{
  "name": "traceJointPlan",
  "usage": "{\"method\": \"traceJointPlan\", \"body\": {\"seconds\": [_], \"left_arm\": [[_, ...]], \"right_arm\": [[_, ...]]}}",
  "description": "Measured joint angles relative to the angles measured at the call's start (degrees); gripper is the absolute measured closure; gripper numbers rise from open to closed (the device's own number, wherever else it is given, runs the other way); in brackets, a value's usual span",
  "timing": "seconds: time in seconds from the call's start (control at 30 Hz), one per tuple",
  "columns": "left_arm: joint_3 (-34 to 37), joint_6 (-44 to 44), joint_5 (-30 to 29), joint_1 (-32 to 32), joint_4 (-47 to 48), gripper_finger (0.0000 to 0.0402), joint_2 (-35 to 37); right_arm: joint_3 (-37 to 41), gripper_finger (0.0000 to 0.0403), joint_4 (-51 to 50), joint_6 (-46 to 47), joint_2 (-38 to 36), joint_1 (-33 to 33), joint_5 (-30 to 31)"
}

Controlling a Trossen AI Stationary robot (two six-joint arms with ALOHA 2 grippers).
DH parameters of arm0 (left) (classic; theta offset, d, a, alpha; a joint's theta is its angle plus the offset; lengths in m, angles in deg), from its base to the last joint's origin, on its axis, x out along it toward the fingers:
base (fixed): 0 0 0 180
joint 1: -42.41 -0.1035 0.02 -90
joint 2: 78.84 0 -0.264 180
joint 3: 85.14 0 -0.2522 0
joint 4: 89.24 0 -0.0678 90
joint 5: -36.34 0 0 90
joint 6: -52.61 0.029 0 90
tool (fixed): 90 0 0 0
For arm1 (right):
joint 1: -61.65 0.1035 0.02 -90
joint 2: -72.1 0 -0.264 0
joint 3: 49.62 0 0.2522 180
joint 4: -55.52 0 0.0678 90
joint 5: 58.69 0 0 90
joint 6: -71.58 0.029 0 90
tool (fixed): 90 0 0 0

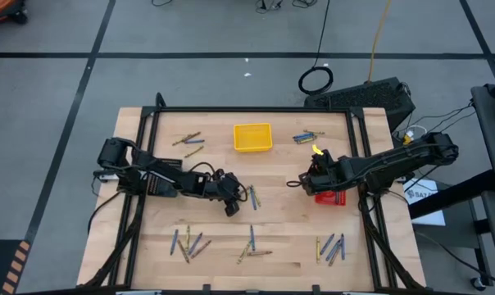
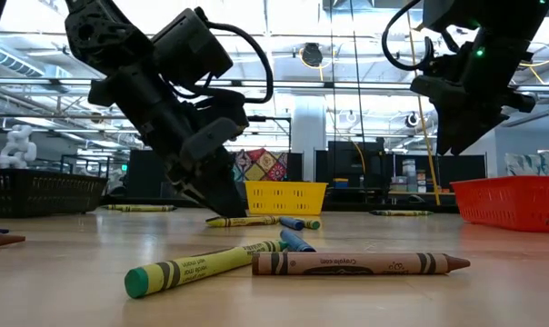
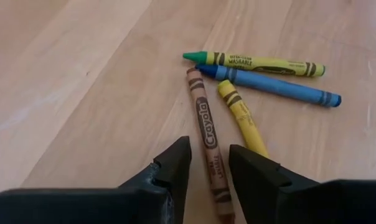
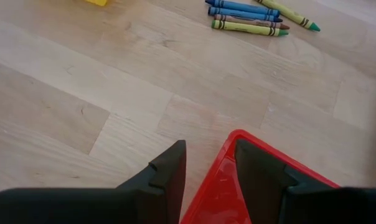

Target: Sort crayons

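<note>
We see the left gripper [image 1: 233, 206] low over the middle of the wooden table [image 1: 157, 238], its fingers [image 3: 172, 171] parted by a narrow gap and straddling the near end of a brown crayon [image 3: 208, 140] that lies flat on the wood; whether they touch it we cannot tell. Beside it lie a yellow crayon [image 3: 242, 117], a blue crayon [image 3: 269, 86] and a green-tipped crayon [image 3: 256, 63], fanned out just ahead of the gripper (this cluster shows in the high view as a small group [image 1: 252, 197] right of the gripper). The right gripper [image 1: 299, 183] hangs above the right half of the table at the edge of the red tray [image 1: 331, 197], its fingers [image 4: 168, 174] apart by a like gap and holding nothing. A yellow tray [image 1: 253, 137] sits at the far middle. More crayons lie scattered: a bunch [image 1: 306, 137] right of the yellow tray, a few [image 1: 190, 144] to its left, and three groups along the near edge, one at left [image 1: 188, 243], one at centre [image 1: 252, 244], one at right [image 1: 331, 246].
</note>
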Motion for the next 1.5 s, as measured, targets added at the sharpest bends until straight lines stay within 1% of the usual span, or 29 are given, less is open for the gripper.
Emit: {"method": "traceJointPlan", "body": {"seconds": [0.1,0.27,0.3,0.63,0.93,1.27,1.5], "left_arm": [[0.0,0.4,-0.5,0.0,-0.1,0.0306,-0.1],[0.1,0.3,-0.6,-0.1,0.0,0.0381,-0.2],[0.1,0.2,-0.6,-0.1,0.0,0.0389,-0.2],[0.2,1.2,-1.0,-0.1,0.1,0.0398,0.3],[0.5,1.9,-1.0,0.1,1.6,0.0401,3.6],[0.5,1.9,-1.2,0.1,1.1,0.0401,3.9],[0.4,3.2,-2.0,0.9,1.2,0.0401,6.3]], "right_arm": [[0.0,0.0277,0.0,0.0,0.0,0.0,0.0],[0.0,0.0277,0.0,0.0,0.0,0.0,0.0],[0.0,0.0277,0.0,0.0,0.0,0.0,0.0],[0.0,0.0277,0.0,0.0,0.0,0.0,0.0],[0.0,0.0277,-0.1,0.0,0.0,0.0,0.0],[0.0,0.0277,-0.1,-0.2,0.0,0.0,0.0],[0.0,0.0277,-0.1,-0.2,0.0,0.0,0.0]]}}
